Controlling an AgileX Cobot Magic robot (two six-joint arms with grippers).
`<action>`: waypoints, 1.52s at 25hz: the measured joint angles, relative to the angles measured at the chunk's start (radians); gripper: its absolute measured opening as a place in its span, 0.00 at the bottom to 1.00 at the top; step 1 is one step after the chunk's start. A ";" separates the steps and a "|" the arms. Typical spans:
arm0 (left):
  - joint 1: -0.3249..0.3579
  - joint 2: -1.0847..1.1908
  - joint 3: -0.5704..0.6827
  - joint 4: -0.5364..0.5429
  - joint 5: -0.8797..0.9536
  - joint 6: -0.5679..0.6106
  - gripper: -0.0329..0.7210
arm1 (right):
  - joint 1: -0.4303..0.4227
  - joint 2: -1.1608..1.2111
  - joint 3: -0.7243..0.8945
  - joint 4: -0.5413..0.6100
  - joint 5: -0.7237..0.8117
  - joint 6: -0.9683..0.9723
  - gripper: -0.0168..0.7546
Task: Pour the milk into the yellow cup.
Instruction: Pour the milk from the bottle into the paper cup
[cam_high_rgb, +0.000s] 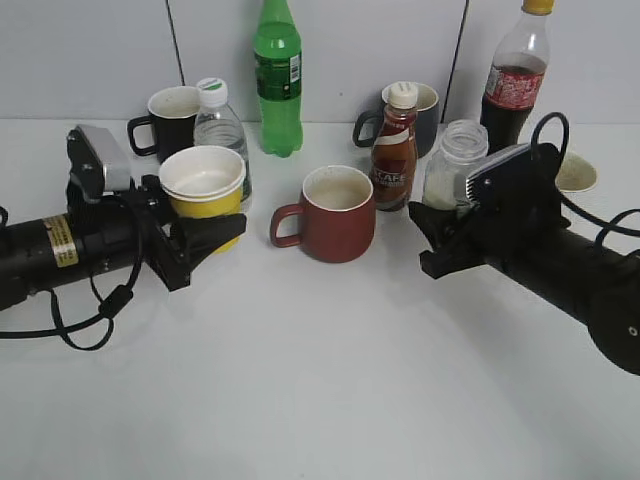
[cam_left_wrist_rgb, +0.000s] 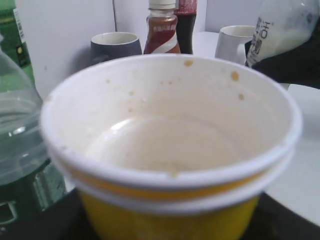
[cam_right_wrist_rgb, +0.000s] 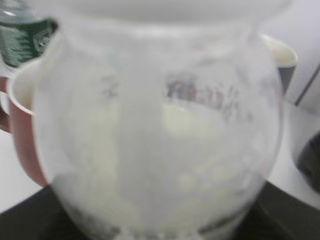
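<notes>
Exterior view: left claw (cam_high_rgb: 205, 240) pinches cup (cam_high_rgb: 203, 180) | right claw (cam_high_rgb: 440, 235) pinches milk (cam_high_rgb: 450, 165), capless | risk: mug (cam_high_rgb: 335, 212) sits between; tilting early spills onto worktop (cam_high_rgb: 320, 380)

Exterior view slanting down from the front across the table (cam_high_rgb: 320, 400); wrist views pressed close against the yellow cup (cam_left_wrist_rgb: 170, 150) and the milk (cam_right_wrist_rgb: 160, 135), only the right one showing the dark red mug (cam_right_wrist_rgb: 20, 125).
</notes>
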 joint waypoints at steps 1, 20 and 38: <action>-0.005 -0.005 0.000 0.002 0.000 -0.008 0.64 | 0.000 -0.017 0.000 -0.025 0.011 0.000 0.60; -0.239 -0.019 0.000 0.006 0.001 -0.051 0.64 | 0.063 -0.145 -0.201 -0.307 0.319 -0.280 0.60; -0.305 -0.020 -0.023 0.007 0.000 -0.053 0.64 | 0.070 -0.145 -0.234 -0.304 0.308 -0.756 0.60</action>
